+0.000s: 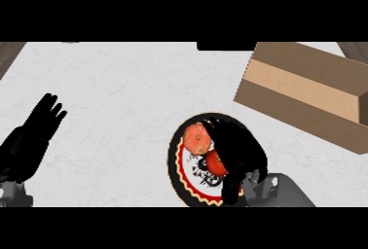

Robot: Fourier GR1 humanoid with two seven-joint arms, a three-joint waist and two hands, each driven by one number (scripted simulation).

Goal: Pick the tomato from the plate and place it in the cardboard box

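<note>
In the head view my left hand (pixel 32 138) rests near the left edge of the tabletop (pixel 129 82). It is open, fingers straight with their tips toward the far side, and it touches nothing. My right forearm comes in from the lower edge, and my right hand (pixel 237 146) arches over the right half of the plate (pixel 174 163), stretched toward its far rim. It shows as one black mass, so I cannot tell whether it is closed on anything or only spread above. The tomato (pixel 195 138) is on the plate, against the left flank of that hand. It shows as a red patch, with another fruit, round and orange-pink, just above it and the hand's black running to the right of them. It looks round, with no long axis or stem direction that I can make out. The cardboard box (pixel 302 92) stands well apart at the far right, set askew.
</note>
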